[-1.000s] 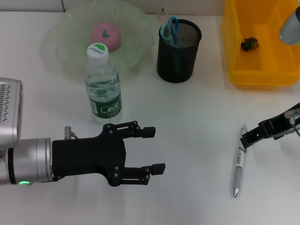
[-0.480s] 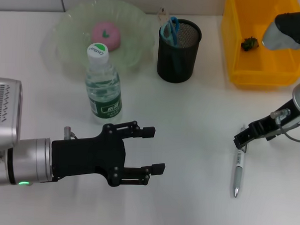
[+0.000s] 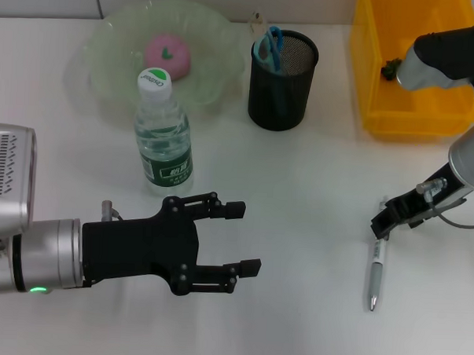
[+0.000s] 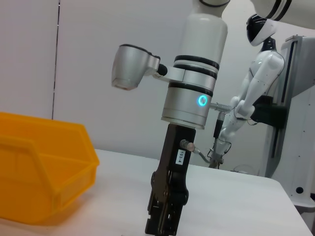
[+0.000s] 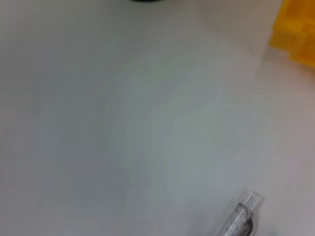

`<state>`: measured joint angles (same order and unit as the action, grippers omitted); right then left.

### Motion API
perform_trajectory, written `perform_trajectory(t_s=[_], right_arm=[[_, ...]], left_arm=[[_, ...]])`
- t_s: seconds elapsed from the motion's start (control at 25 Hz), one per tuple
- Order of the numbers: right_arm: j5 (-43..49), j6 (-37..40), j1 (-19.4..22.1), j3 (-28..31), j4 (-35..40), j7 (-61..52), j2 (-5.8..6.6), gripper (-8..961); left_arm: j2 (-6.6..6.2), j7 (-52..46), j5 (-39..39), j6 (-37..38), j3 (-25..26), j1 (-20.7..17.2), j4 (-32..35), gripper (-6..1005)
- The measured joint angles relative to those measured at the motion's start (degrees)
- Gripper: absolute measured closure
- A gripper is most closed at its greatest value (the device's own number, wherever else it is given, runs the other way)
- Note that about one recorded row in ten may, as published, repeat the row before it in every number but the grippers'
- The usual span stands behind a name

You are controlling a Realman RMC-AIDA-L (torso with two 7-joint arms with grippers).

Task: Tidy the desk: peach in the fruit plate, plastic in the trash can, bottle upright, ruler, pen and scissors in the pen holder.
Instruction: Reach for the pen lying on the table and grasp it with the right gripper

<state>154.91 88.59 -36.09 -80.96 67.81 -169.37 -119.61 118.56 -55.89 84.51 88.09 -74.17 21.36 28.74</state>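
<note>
Left gripper [image 3: 238, 238] idle over the bench's near-left part, jaws apart, empty. Pen [image 3: 375, 266] lies by the near-right edge, long axis running near-to-far. Right gripper [image 3: 379, 224] at its far end; jaws part open.

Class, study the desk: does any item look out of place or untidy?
Yes: the pen lies flat on the desk instead of standing in the pen holder. The right gripper is at its upper end. The peach and upright bottle look in order.
</note>
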Motion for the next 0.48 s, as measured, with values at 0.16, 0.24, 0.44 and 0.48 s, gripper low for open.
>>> perform_trajectory(t_s=[0.16, 0.24, 0.44, 0.48], right_arm=[[0.0, -0.56, -0.21, -0.13, -0.63, 0.0, 0.0, 326], [-0.22, -0.44, -0.21, -0.15, -0.02, 0.0, 0.0, 348], [-0.5, -0.24, 0.0, 0.02, 1.05, -0.04, -0.03, 383], [-0.5, -0.24, 0.0, 0.02, 1.05, -0.04, -0.03, 387]], left_arm=[[0.0, 0.0, -0.02, 0.01, -0.01, 0.0, 0.0, 201], [0.0, 0.0, -0.01, 0.06, 0.06, 0.0, 0.0, 201], [0.0, 0.0, -0.01, 0.2, 0.11, 0.0, 0.04, 201], [0.0, 0.0, -0.01, 0.21, 0.11, 0.0, 0.06, 201]])
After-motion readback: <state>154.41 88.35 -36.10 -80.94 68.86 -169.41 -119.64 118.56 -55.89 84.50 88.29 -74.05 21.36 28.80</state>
